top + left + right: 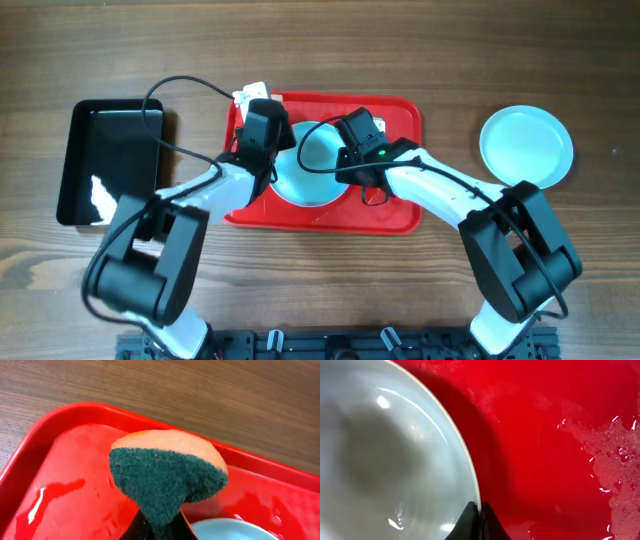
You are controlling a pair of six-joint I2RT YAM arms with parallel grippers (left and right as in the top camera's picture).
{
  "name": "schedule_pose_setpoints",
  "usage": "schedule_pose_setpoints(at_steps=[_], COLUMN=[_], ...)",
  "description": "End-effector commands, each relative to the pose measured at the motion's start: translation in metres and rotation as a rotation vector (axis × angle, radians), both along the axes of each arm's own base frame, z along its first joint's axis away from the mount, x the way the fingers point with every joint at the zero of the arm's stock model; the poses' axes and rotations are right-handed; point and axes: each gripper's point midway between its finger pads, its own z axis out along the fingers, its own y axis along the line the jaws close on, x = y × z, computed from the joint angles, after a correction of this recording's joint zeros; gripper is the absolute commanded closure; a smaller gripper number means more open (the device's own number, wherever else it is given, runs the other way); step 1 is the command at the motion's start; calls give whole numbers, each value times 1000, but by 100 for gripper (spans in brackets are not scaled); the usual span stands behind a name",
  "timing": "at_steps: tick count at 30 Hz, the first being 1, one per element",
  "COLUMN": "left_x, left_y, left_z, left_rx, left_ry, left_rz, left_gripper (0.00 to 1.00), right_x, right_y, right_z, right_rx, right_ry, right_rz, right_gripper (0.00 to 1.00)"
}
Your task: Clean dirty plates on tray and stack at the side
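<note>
Plate (318,160) lies in the wet red tray (400,120), rim pinched by the right gripper (475,522); left gripper (160,529) clamps a green-faced sponge (167,477) above the tray; another plate (526,146) sits on the table (450,60) beside it

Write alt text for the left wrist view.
A green-and-peach scouring sponge, pinched from below by dark fingers, is held over a wet red tray. The rim of a pale blue plate shows at the bottom right, and a wooden table lies beyond the tray.
</note>
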Motion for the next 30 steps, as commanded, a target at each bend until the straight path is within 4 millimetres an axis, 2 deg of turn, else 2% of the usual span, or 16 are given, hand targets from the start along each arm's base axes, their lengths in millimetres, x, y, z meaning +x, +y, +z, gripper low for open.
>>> schedule_pose_setpoints(at_steps=[1, 4, 8, 11, 15, 20, 25, 27, 30], left_x=[-19, -38, -64, -82, -104, -105, -87, -81, -79], left_y=[-35, -49, -56, -58, -40, -32, -36, -36, -27], left_z=[42, 53, 59, 51, 31, 35, 48, 45, 28], left_rx=[-97, -132, -142, -163, -169, -194, -165, -153, -109], left_ry=[-19, 15, 85, 176, 346, 411, 312, 298, 337], left_rz=[-159, -232, -325, -367, -348, -390, -445, -435, -396], left_gripper=[96, 96, 96, 96, 96, 96, 95, 96, 96], right_x=[-3, -3, -3, -3, -3, -3, -3, -3, -3], right_y=[-5, -5, -5, -5, -4, -2, -2, -2, -2], right_z=[-1, -1, -1, -1, -1, 0, 0, 0, 0], right_rx=[-20, -19, -19, -18, -16, -2, -2, -2, -2], right_ry=[1, 0, 1, 0, 0, 3, 3, 3, 3], right_rz=[0, 0, 0, 1, -1, 3, 4, 4, 4], right_gripper=[96, 96, 96, 96, 96, 96, 96, 96, 96])
